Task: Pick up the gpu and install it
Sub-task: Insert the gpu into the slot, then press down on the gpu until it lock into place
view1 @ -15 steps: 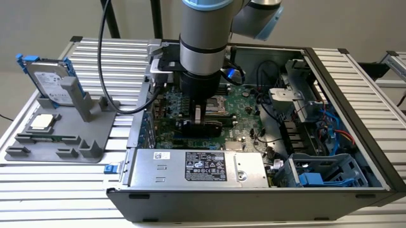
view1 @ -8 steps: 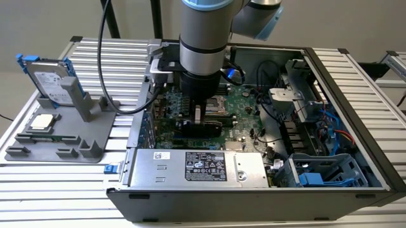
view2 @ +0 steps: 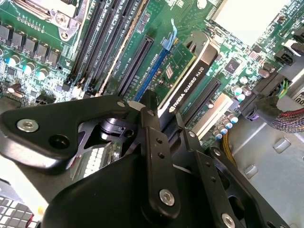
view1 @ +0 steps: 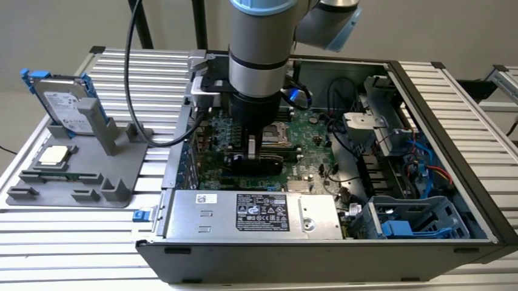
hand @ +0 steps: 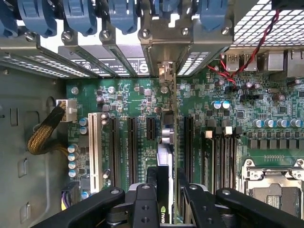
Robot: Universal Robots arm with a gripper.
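— What stands around the work place?

— A table of ribbed aluminium profiles, pale grey. Behind it is a plain beige wall, evenly lit.

— Any other furniture?

— Black posts rise in front of the wall. At the exterior view's right, another ribbed frame stands just beside the table.

the gpu stands on edge in the motherboard, inside the computer case.

Green-and-black gpu upright on edge over motherboard slot
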